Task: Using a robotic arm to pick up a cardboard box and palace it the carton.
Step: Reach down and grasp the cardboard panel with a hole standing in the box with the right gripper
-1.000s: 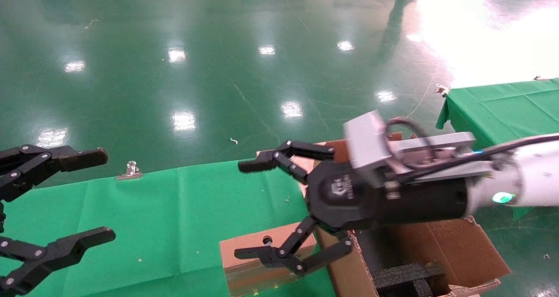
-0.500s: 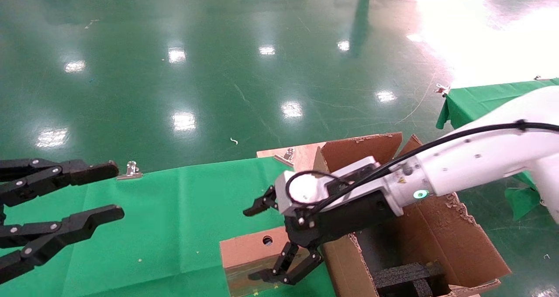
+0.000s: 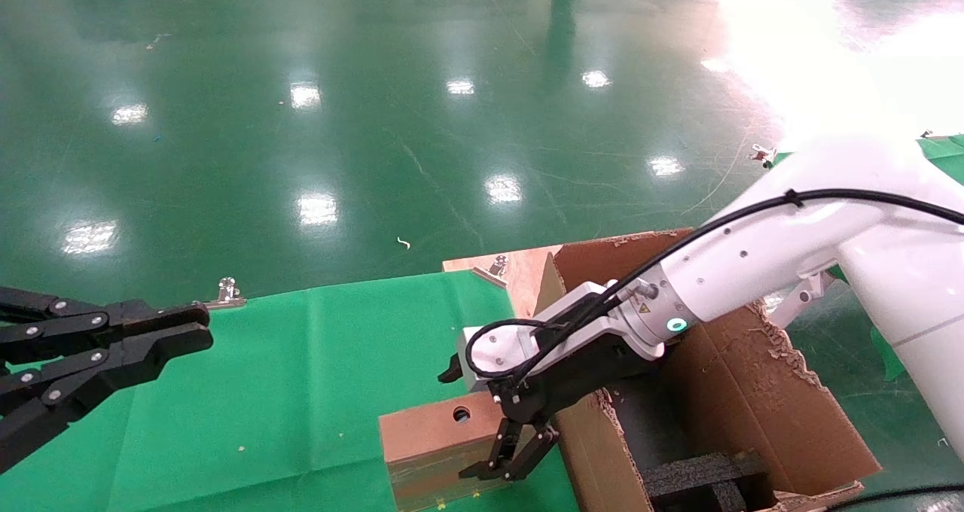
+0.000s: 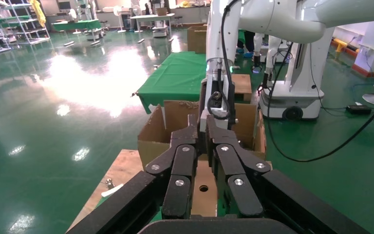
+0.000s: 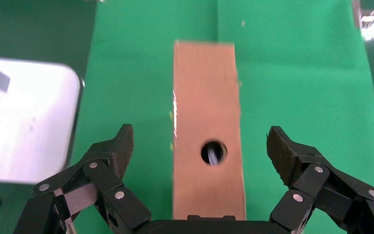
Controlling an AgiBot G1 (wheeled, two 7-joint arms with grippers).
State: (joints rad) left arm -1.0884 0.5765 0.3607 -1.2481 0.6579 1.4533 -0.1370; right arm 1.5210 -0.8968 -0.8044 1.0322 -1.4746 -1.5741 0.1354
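Item one, the cardboard box (image 3: 440, 440): small, brown, narrow and rectangular, standing on its long edge on the green cloth (image 3: 301, 376) of my table. Its top face is plain matte brown with one round finger hole (image 3: 461, 415) near the middle of its length. The side face towards my head camera is glossy with clear tape. In my right wrist view the box (image 5: 207, 131) runs lengthwise straight away from the palm, the hole (image 5: 213, 152) dark with a pale glint inside.

Item two, the carton (image 3: 753, 399): large, corrugated, brown, flaps ragged and torn, black foam (image 3: 704, 478) inside. It stands just beside the small box, on my right.

Item three, my right gripper (image 3: 482, 414): black, on the white robotic arm (image 3: 761, 263) with a green ring light, reaching down over the box's carton end. My fingers (image 5: 112, 148) are spread wide, one on each side of the box, clear of both long faces.

Item four, my left gripper (image 3: 177, 330): all black, off at the table's left edge, well apart from the box, fingers drawn together.

Item five, a metal clip (image 3: 226, 292) on the cloth's far edge.
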